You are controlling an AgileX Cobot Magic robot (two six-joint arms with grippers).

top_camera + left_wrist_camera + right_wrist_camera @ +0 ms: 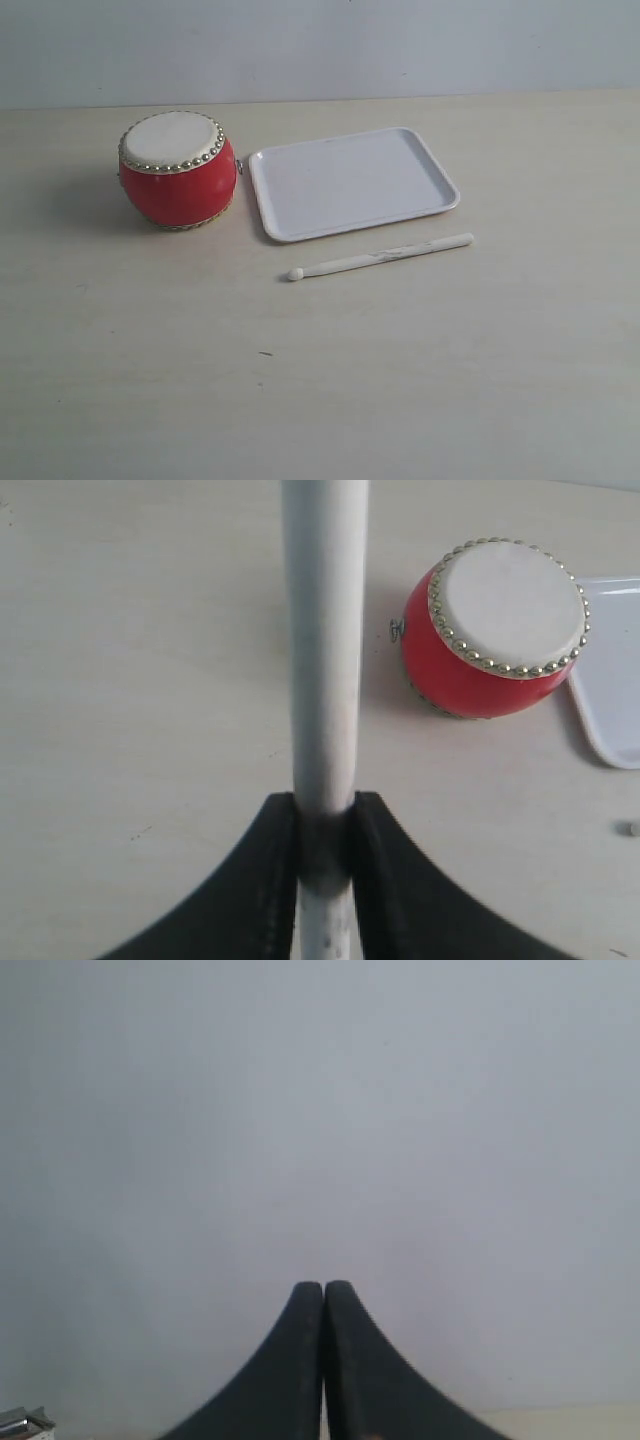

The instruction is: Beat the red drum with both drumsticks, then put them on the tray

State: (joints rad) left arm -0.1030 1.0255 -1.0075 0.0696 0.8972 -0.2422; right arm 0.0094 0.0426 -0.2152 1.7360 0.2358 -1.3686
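Only the left wrist view shows the left gripper (325,830) clenched on one drumstick (325,660) near the red drum (495,630); the right gripper (323,1305) has its jaws pressed together on nothing. In the exterior view the tray (350,185) lies just beside the drum; the other drumstick (380,257), farther from the drum, has free table (400,380) around it.
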